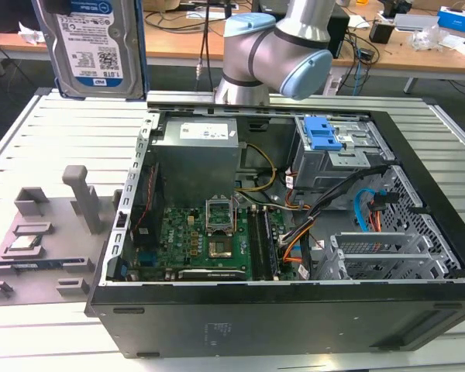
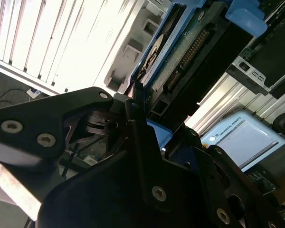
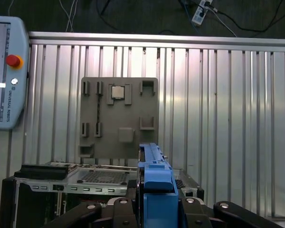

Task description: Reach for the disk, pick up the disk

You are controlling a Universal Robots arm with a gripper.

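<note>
the disk [image 1: 93, 46] hangs above the slatted table [image 1: 31, 143].

Shows bare silver metal on the disk [image 1: 97, 43], a smooth white-and-blue paper label [image 1: 101, 68] over it, and satin blue plastic along its rails [image 3: 154, 183]. Reads as matt black on the tool [image 3: 154, 206], matt grey plastic on the fixture plate [image 3: 118, 116], and ribbed, brightly sheened aluminium on the worktop [image 1: 31, 139]. Pairs matt black paint outside the computer case [image 1: 294, 318] with dull perforated steel inside and a semi-glossy green circuit board [image 1: 190, 240].
</note>
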